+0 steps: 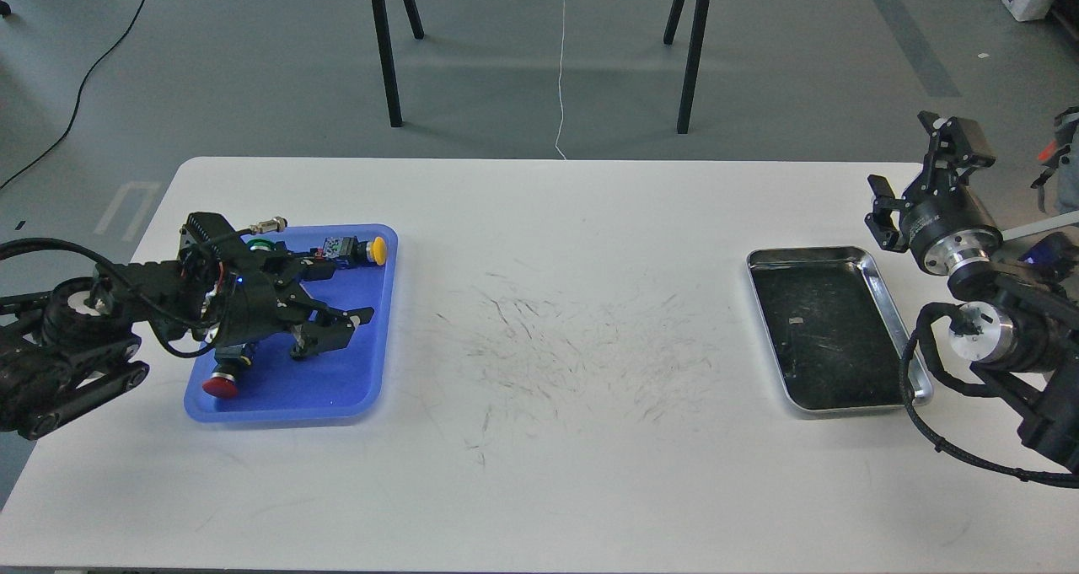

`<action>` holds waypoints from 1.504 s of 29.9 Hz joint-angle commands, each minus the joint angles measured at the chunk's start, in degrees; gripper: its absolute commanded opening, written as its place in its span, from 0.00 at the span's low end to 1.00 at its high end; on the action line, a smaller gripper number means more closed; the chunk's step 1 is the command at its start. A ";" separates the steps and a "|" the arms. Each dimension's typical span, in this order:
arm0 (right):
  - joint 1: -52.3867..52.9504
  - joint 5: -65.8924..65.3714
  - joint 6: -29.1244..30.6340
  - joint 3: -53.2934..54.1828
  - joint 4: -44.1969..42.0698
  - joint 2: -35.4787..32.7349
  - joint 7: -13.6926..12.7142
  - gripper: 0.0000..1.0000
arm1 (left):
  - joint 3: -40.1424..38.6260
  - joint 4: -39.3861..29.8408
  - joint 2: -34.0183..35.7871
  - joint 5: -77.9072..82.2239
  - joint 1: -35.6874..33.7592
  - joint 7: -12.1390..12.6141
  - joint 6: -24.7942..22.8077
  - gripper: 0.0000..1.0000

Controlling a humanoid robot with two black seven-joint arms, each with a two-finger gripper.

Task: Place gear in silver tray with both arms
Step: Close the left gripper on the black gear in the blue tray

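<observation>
Gear: cannot be told apart in the head view; any small part under the left arm over the blue tray (337, 388) is hidden or too dark to name.

Silver tray (877, 283): lies flat on the white table (539, 490), right side, near the right edge. Long axis runs from near to far, skewed slightly so the far end leans left. Bottom is dark, scratched and reflective; one small pale mark shows near its middle. Nothing else seen inside it.

Blue tray: left side of the table, well apart from the silver tray. Holds a yellow-capped button (377, 250) at its far right corner, a red-capped button (221, 384) at its near left, and a green-capped button (271, 222) at the far left.

Left pincer (350, 325): over the blue tray, pointing right, fingers apart; nothing visibly between them. Whether the tips touch the tray floor cannot be told.

Right pincer (906, 178): raised beyond the far right corner of the silver tray, beside it and not over it. Fingers stand apart, holding nothing.

Table centre between the trays carries many dark scuff marks (573, 346).
</observation>
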 commanded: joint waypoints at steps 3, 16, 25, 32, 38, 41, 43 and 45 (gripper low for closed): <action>0.13 -0.02 0.00 -0.08 -0.07 0.00 0.00 0.99 | 0.85 1.76 -0.29 0.03 -0.07 0.00 0.50 0.78; 0.66 -0.02 0.00 0.09 0.02 -0.53 0.00 0.99 | 4.90 6.33 -1.52 0.11 -0.78 0.00 0.59 0.61; 0.66 -0.02 0.00 0.00 0.02 -0.53 0.00 0.99 | 5.07 6.59 -3.45 0.64 0.01 0.00 0.59 0.60; 0.66 -0.02 0.00 0.00 -0.07 -0.53 0.00 0.99 | 5.07 6.94 -3.54 0.64 -0.07 0.00 0.59 0.54; 0.57 -0.02 0.00 -0.17 0.02 -0.79 0.00 0.99 | 5.07 7.21 -3.63 0.73 0.01 0.00 0.67 0.50; 0.57 -0.02 0.00 -0.17 0.02 -1.06 0.00 0.99 | 6.38 7.65 -3.89 0.73 -0.07 0.00 0.67 0.48; 0.57 -0.02 0.00 -0.26 0.02 -1.15 0.00 0.99 | 7.35 8.35 -3.98 0.73 -0.16 0.00 0.76 0.48; 0.57 -0.02 0.00 -0.26 0.11 -1.15 0.00 0.99 | 7.79 9.23 -4.51 0.73 -0.07 0.00 1.02 0.48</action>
